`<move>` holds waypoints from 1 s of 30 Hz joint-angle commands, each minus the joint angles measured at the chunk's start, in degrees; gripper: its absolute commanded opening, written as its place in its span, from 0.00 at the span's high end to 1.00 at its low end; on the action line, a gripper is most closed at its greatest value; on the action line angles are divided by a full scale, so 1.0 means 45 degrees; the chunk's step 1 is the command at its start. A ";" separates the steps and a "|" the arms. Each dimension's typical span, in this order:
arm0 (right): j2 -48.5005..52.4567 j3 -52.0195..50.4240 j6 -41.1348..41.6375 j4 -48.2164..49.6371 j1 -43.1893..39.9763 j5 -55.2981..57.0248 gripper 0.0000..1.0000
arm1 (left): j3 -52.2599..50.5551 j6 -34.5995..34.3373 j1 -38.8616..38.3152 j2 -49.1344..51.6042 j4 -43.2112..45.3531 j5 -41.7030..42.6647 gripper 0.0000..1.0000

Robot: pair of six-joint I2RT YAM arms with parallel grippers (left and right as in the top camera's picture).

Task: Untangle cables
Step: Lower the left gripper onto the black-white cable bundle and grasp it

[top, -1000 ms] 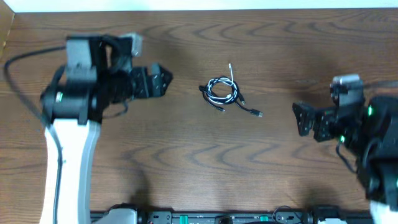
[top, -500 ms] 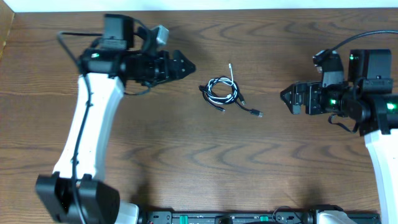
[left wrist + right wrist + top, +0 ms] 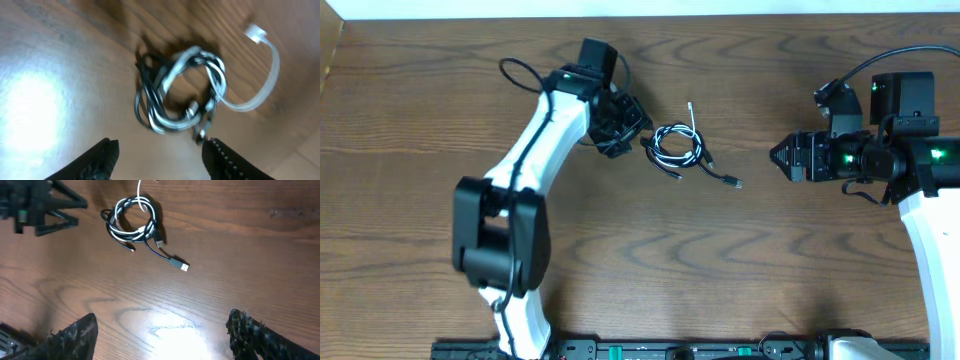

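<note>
— Whereabouts of the cables (image 3: 675, 148)?
— Middle of the table (image 3: 620, 250), black and white coiled together, touching neither arm. Impossible to tell which strand crosses which.
— And the left gripper (image 3: 160, 157)?
— Just beside the coil, jaws apart, empty. Blurred wrist view, cut off at the bottom edge.
— And the right gripper (image 3: 162, 332)?
— Well apart from the coil, spread wide, empty.

Left fingers (image 3: 102, 157) parted, empty; right fingers (image 3: 75, 335) spread wide, empty.
</note>
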 commanded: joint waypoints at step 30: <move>0.0015 0.0209 0.0044 -0.0287 0.0068 0.0272 0.21 | -0.0044 -0.1384 -0.0918 0.2098 0.1472 -0.2798 0.64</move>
